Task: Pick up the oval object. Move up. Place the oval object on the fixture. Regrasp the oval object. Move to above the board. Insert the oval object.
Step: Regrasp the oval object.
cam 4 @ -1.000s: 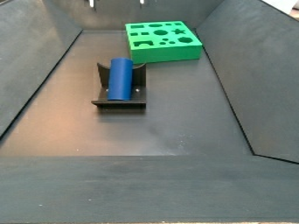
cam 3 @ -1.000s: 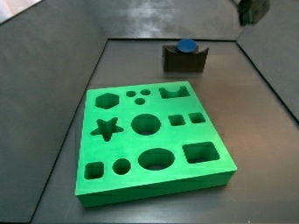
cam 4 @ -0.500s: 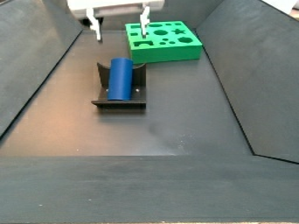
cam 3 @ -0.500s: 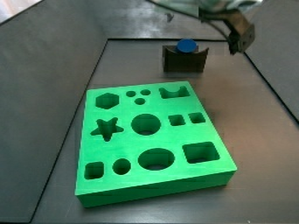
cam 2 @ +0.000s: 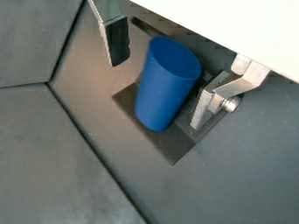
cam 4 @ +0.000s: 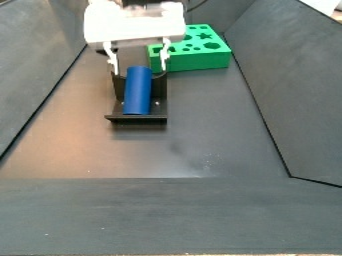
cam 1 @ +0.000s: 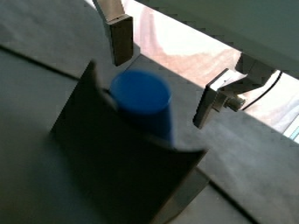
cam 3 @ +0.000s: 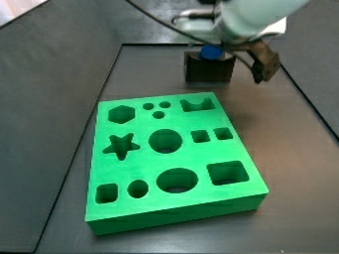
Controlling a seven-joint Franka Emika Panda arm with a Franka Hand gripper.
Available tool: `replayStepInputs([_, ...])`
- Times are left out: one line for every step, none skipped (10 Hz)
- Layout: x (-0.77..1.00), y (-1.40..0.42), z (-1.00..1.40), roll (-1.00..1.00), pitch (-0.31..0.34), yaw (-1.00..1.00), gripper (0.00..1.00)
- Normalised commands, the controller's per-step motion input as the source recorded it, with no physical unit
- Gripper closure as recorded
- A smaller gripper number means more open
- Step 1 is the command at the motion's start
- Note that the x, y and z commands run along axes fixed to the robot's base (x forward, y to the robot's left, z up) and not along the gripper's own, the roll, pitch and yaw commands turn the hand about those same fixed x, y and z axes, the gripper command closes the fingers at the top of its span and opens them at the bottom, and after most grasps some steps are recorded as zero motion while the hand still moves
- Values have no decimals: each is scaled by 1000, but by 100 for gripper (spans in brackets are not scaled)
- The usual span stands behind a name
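The blue oval object [cam 4: 138, 88] lies in the curved notch of the dark fixture [cam 4: 135, 115]; it also shows in both wrist views [cam 1: 143, 93] [cam 2: 163, 82] and in a side view [cam 3: 211, 53] on the fixture [cam 3: 203, 68]. My gripper [cam 4: 134, 57] is open and hangs just above the oval object's far end, one finger on each side. In both wrist views the fingers [cam 1: 121, 39] [cam 2: 118, 41] stand apart from the peg and do not touch it. The green board [cam 3: 169, 159] lies apart from the fixture; it also shows in a side view [cam 4: 197, 48].
Grey walls [cam 4: 54, 70] slope up around the dark floor [cam 4: 187, 140]. The board's cut-out holes are empty.
My gripper has come down from high above to straddle the oval object on the fixture. The oval object and the board have not moved.
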Motion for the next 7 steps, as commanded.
replayStepInputs([84, 12, -554, 71, -53, -46, 0])
replayStepInputs([77, 8, -407, 68, -35, -48, 0])
replayStepInputs([58, 3, -220, 61, -8, -39, 0])
replayStepInputs([21, -7, -182, 51, 3, -35, 0])
replayStepInputs([7, -10, -168, 48, 1, -28, 0])
replayStepInputs([7, -10, -168, 48, 1, -23, 0])
replayStepInputs([7, -10, -167, 48, 1, -19, 0])
